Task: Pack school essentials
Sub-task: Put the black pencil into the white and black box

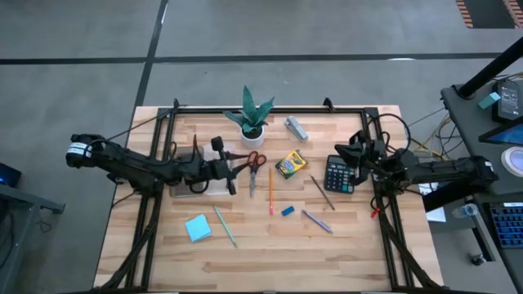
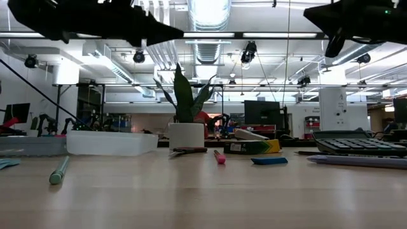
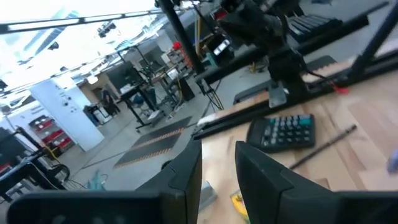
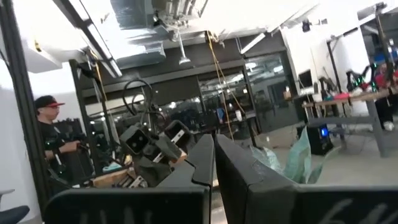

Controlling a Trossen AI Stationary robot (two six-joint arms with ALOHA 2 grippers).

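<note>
The school essentials lie spread over the wooden table: red-handled scissors (image 1: 255, 161), a yellow-green crayon box (image 1: 290, 164), an orange pencil (image 1: 270, 186), a blue eraser (image 1: 288, 211), a purple pen (image 1: 317, 220), a dark pen (image 1: 322, 192), a green pencil (image 1: 225, 226) and a light-blue notepad (image 1: 197, 228). My left gripper (image 1: 235, 169) hangs above the table just left of the scissors. It points level toward the table's right edge, slightly open, with nothing between its fingers (image 3: 186, 171). My right gripper (image 1: 350, 152) is shut and empty, raised above the calculator (image 1: 339, 174).
A potted plant (image 1: 252, 114) in a white pot and a silver object (image 1: 296, 128) stand at the far edge. A clear shallow box (image 2: 111, 142) lies under my left arm. The near half of the table holds only the notepad, the eraser and a few pens.
</note>
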